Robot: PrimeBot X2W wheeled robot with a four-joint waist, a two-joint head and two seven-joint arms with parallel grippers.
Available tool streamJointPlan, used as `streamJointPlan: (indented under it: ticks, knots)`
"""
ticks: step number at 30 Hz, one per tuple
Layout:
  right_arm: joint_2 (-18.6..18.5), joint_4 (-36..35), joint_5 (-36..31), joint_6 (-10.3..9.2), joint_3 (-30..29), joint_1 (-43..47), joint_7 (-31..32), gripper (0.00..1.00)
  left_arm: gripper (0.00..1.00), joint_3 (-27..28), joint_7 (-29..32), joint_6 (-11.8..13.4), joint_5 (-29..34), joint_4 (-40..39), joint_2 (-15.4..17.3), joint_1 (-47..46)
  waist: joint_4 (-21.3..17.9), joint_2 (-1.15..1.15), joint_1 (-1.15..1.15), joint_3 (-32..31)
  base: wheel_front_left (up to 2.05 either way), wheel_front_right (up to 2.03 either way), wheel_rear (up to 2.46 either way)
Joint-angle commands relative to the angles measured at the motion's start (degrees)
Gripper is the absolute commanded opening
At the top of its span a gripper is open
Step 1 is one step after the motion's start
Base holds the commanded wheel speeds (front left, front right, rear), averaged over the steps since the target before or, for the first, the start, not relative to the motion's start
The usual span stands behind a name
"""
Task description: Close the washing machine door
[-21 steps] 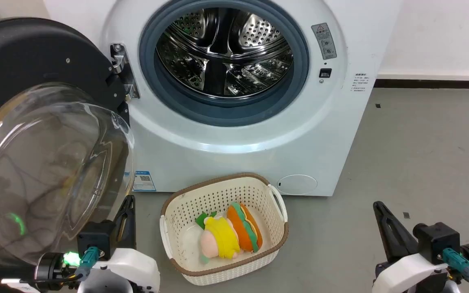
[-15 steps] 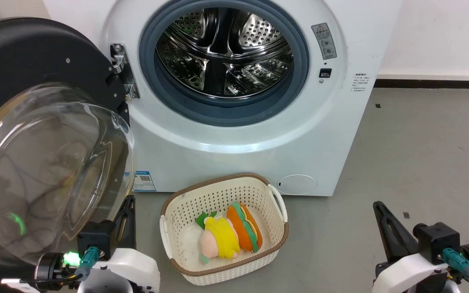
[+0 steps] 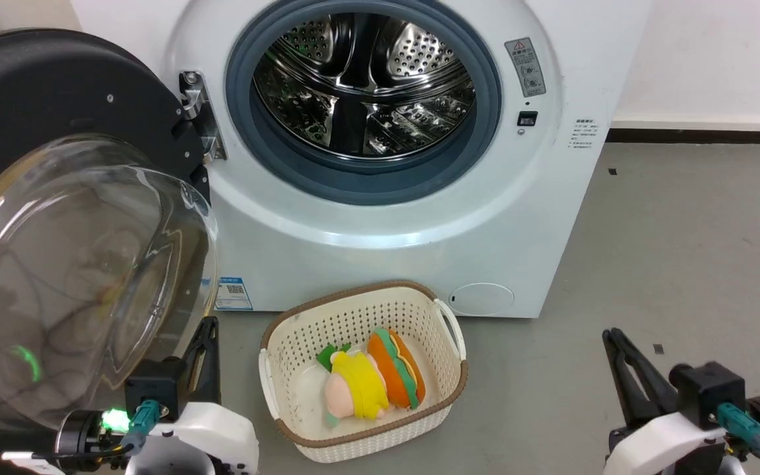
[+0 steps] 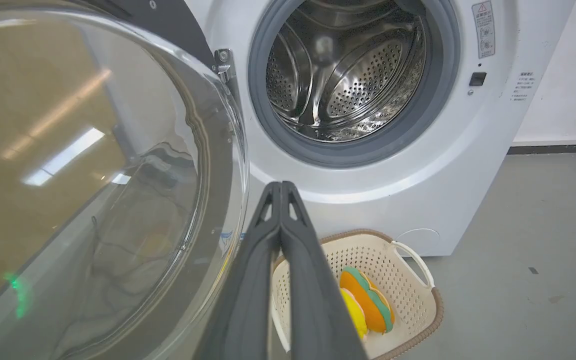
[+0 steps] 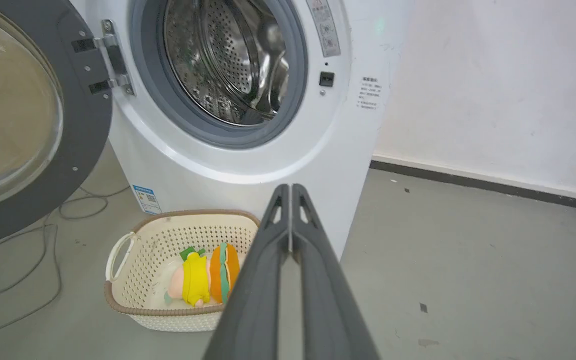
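Grey floor (image 3: 683,251) under a white wall (image 3: 716,59), with the washing machine (image 3: 380,218) square ahead and its drum mouth bare. Washing machine door (image 3: 43,86) swung wide open to the left of the washing machine, hung on the hinge (image 3: 198,112) at the machine's left edge, inner face and bulging glass bowl turned toward the head camera. Left tool (image 3: 208,324) pressed together, empty, low off the machine's front left, just beside the bowl's lower right edge; cannot tell whether touching. Right tool (image 3: 614,333) likewise pressed together and empty, low off the machine's front right, well apart from the door. Cream basket (image 3: 449,316) on the floor just before the machine's front, between the two tools. Probably a job for the left tool: far nearer, yet on the door's inner, hinge-ward side. Likely needs to reach round the free rim farthest from the machine, then sweep rightward about the hinge toward the machine's mouth
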Motion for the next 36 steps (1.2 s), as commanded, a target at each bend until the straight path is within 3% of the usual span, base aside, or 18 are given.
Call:
streamJointPlan:
  ticks: [1, 14, 15, 16, 17, 36]
  knots:
    - [0.0, 0.3, 0.1, 0.00, -0.1, 0.0, -0.1, 1.00, 1.00, 0.0, 0.0, 0.0, -0.1, 0.1, 0.0, 0.0, 0.0, 0.00, 0.00, 0.0, 0.00, 0.00, 0.00]
    - [0.0, 0.5, 2.3, 0.00, -0.9, -0.1, -1.5, 1.00, 1.00, -0.7, -1.5, 1.7, -0.4, 0.4, 0.0, -0.3, 0.1, 0.00, 0.00, 0.2, 0.00, 0.00, 0.00]
    - [0.0, 0.5, 2.5, 0.00, -0.9, -0.1, -1.6, 1.00, 0.87, -0.7, -1.6, 1.8, -0.3, 0.4, 0.0, -0.3, 0.1, 0.00, 0.00, 0.2, 0.00, 0.00, 0.00]
    - [0.0, 0.5, 2.8, 0.01, -0.9, -0.1, -1.7, 1.00, 0.21, -0.8, -1.7, 2.0, -0.3, 0.4, 0.0, -0.4, 0.2, 0.00, 0.00, 0.2, 0.00, 0.00, 0.00]
    - [0.0, 0.5, 3.0, 0.01, -1.0, -0.1, -1.8, 1.00, 0.00, -0.9, -1.8, 2.1, -0.3, 0.4, 0.0, -0.4, 0.2, 0.00, 0.00, 0.3, 0.00, 0.00, 0.00]
    - [0.1, 0.6, 6.5, 0.01, -1.9, -0.4, -4.1, 1.00, 0.00, -0.8, -4.1, 3.4, -0.7, -4.0, 1.0, -3.7, 4.2, 0.00, 0.00, 1.1, 0.00, 0.00, 0.00]
